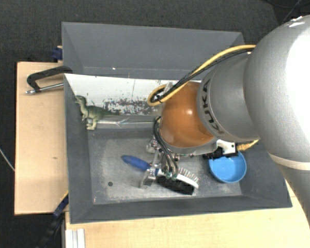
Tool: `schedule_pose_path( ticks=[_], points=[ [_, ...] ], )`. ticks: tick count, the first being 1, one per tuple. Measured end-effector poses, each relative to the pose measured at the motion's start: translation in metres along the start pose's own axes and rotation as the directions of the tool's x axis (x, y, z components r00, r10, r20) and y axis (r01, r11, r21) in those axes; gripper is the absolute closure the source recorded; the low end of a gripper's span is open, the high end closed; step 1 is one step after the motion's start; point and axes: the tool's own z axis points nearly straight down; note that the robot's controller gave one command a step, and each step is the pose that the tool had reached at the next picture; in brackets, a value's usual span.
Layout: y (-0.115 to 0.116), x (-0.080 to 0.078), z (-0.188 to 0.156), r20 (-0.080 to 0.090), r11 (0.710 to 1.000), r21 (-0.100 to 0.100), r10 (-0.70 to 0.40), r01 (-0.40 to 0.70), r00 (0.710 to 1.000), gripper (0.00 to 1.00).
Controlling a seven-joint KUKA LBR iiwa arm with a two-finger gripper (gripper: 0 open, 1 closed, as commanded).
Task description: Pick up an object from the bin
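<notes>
Hovering my gripper [156,173] low near the front of the grey metal bin [104,186], just beside a blue-handled brush [185,182], I am failing to tell whether it is parted or closed. I am judging the brush light and stiff, best taken across its handle.

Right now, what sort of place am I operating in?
Most likely a robotics lab bin-picking cell: a grey metal bin holds unrelated small things, a green toy dinosaur, a blue bowl and a blue-handled brush, under a KUKA arm whose end effector is low beside the brush.
</notes>
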Motion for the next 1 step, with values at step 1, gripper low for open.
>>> schedule_pose_path(
  ticks=[1],
  points=[
    [0.0013, -0.0004, -0.0012, 0.001, 1.000, 0.001, -0.001, 0.001, 1.000, 0.00]
  ],
)
